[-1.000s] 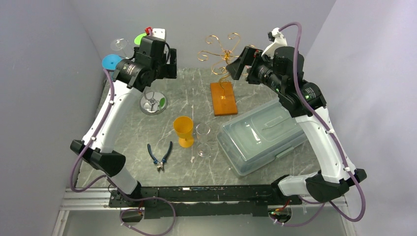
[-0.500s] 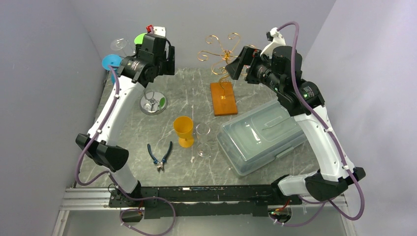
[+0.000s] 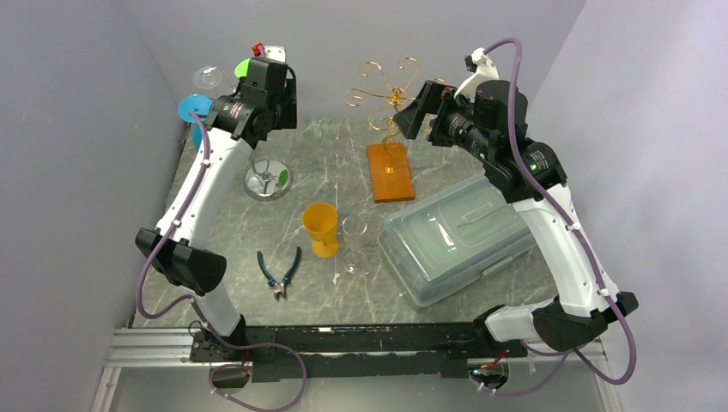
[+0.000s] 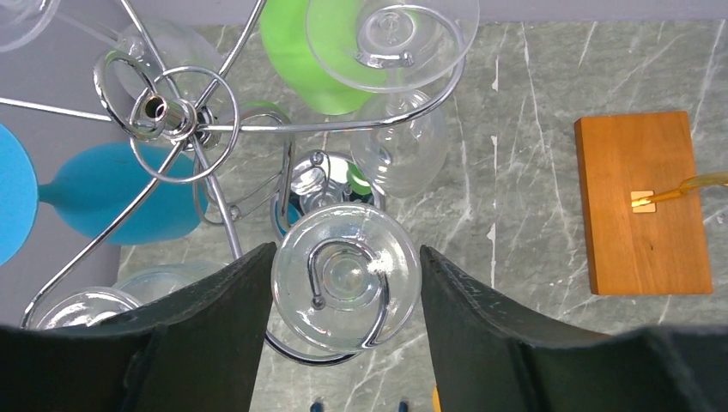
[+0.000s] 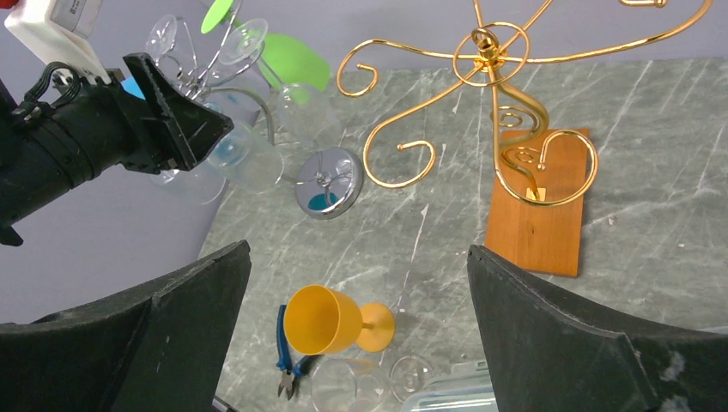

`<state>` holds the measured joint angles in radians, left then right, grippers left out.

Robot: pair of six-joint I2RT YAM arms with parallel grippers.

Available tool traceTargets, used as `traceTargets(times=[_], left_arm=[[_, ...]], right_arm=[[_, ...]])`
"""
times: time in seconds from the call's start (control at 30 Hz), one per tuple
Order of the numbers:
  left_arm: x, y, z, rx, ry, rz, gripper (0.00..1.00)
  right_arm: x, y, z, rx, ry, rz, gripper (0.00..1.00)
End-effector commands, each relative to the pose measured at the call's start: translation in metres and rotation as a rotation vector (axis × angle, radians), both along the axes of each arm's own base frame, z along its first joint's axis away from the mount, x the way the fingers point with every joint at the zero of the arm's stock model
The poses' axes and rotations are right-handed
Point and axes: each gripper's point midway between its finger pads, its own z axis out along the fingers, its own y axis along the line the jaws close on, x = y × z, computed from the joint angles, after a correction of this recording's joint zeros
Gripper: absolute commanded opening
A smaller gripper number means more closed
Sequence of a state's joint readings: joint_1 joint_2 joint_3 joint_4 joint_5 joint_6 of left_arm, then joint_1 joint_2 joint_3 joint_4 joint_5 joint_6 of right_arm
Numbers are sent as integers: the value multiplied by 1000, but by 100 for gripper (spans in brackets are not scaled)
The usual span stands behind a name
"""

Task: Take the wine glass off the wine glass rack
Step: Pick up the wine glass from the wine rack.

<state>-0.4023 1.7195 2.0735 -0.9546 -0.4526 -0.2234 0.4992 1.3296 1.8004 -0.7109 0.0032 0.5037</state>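
Observation:
A chrome wine glass rack (image 4: 167, 107) stands at the back left, with several clear, green and blue glasses hanging foot-up. Its round base (image 3: 267, 180) shows in the top view. My left gripper (image 4: 346, 287) is closing, high over the rack; the round foot of a clear hanging wine glass (image 4: 346, 276) sits between its fingers, held in a chrome hook. The fingers stand just off the foot's rim, touching unclear. My right gripper (image 5: 356, 313) is open and empty, high beside an empty gold rack (image 5: 485, 51) on a wooden base (image 3: 391, 172).
A yellow goblet (image 3: 321, 228) and a clear glass (image 3: 354, 243) stand mid-table. Blue pliers (image 3: 279, 272) lie near the front left. A clear lidded plastic box (image 3: 459, 236) lies at the right. Grey walls close the left, back and right.
My left gripper has moved back a little, over the chrome rack's top. The right arm has barely moved.

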Motion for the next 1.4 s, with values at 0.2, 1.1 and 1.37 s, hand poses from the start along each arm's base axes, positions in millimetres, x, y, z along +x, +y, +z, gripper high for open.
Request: traceTargets(times=[0.2,1.1,1.37], left_arm=[[4,0,28,-40,-84,-19,47],[-22,3,63,-75,-153,-65,23],[-28,13,64,-61,-161,-25,20]], right_arm=[[-1,-6,21,6,-56,-19,100],[3,-1,16,16,-43,-13,100],[4,1,13,19,-36,-6,100]])
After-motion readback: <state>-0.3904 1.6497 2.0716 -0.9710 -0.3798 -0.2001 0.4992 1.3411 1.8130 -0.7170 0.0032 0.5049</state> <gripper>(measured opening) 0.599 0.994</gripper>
